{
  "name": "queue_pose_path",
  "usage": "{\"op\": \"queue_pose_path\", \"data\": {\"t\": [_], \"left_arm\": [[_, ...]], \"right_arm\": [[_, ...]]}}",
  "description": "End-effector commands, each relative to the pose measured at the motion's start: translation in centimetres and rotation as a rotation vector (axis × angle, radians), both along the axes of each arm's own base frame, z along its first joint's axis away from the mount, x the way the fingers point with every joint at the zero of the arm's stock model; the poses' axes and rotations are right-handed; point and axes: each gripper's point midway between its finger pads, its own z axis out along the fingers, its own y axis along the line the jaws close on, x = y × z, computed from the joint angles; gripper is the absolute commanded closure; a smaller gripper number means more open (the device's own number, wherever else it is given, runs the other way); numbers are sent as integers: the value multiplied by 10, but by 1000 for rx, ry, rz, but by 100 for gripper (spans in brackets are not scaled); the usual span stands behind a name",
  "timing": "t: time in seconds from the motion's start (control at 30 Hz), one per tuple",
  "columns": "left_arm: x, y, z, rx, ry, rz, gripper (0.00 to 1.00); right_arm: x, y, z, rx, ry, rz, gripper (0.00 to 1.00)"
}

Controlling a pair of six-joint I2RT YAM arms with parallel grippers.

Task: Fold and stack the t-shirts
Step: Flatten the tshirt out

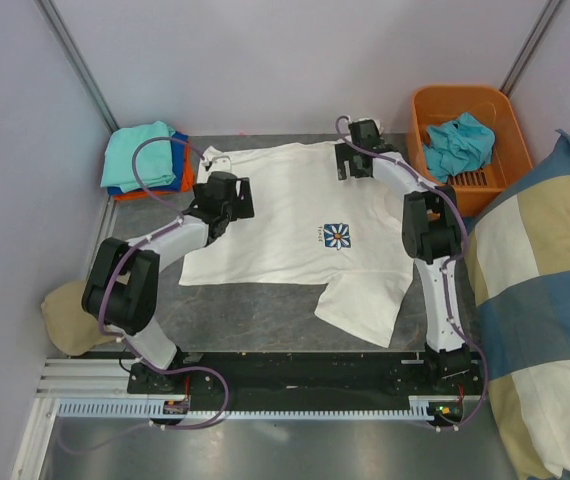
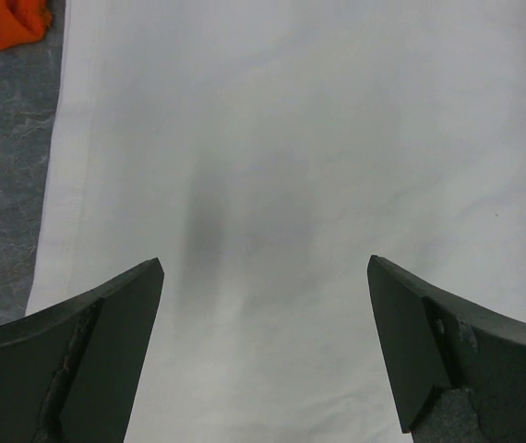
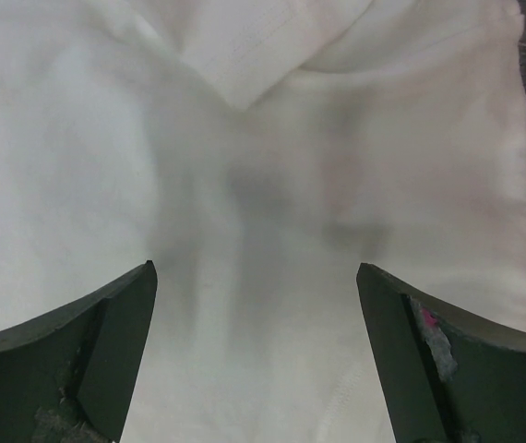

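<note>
1. Top external view: your grey counter [image 1: 265, 325] carries everything. A blue-and-cream checked cushion [image 1: 535, 320] crowds its right side.
2. White t-shirt [image 1: 275, 225] is spread flat at the centre with its flower print [image 1: 338, 236] up. One sleeve points toward the arm bases.
3. Orange basket [image 1: 495, 110] sits in the far right corner with a crumpled teal t-shirt [image 1: 458, 143] inside.
4. Far left corner: a folded teal t-shirt [image 1: 140, 152] tops the stack, over an orange t-shirt [image 1: 170, 186]. A blue t-shirt [image 1: 183, 140] shows only as an edge.
5. Tan cap [image 1: 65, 315] lies at the near left, beside your left arm's elbow.
6. Left pincer [image 1: 243, 197] is over the white t-shirt's left part, jaws wide, nothing between them. The left wrist view shows plain cloth below.
7. Right pincer [image 1: 347, 165] is over the far right shoulder area, jaws wide, gripping nothing. The right wrist view shows a turned-over flap of white fabric.
</note>
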Motion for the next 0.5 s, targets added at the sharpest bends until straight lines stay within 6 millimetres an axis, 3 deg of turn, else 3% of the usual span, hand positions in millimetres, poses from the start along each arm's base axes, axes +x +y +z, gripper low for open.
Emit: {"op": "queue_pose_path", "data": {"t": [0.0, 0.07, 0.1, 0.13, 0.17, 0.2, 0.23, 0.27, 0.3, 0.33, 0.37, 0.4, 0.43, 0.47], "left_arm": [[8, 11, 68, -11, -160, 62, 0], [1, 20, 91, 0, -203, 82, 0], [-1, 22, 98, 8, -215, 78, 0], [-10, 28, 108, 28, -224, 72, 0], [-15, 30, 113, 28, -231, 78, 0], [-20, 32, 116, 23, -242, 83, 0], [-30, 34, 122, 4, -259, 80, 0], [-36, 35, 120, -13, -258, 87, 0], [-42, 37, 120, -37, -262, 100, 0], [-54, 36, 102, -77, -225, 109, 0], [-65, 37, 105, -117, -231, 114, 0], [-73, 33, 99, -153, -216, 103, 0], [-88, 32, 74, -182, -165, 116, 0], [-101, 34, 72, -207, -159, 119, 0]], "right_arm": [[5, 19, 121, 157, -223, 61, 2], [-8, 28, 135, 219, -224, 75, 2], [-17, 33, 165, 257, -271, 96, 2], [-31, 34, 155, 261, -239, 99, 2], [-46, 40, 182, 280, -281, 108, 2], [-56, 43, 185, 307, -282, 99, 2], [-73, 45, 166, 305, -231, 102, 2], [-89, 50, 182, 323, -251, 110, 2], [-100, 51, 178, 328, -238, 96, 2], [-119, 43, 152, 293, -190, 52, 2], [-136, 45, 164, 294, -214, 40, 2], [-149, 41, 159, 292, -204, 13, 2], [-171, 34, 131, 304, -143, -38, 2], [-189, 37, 144, 330, -167, -31, 2]]}}
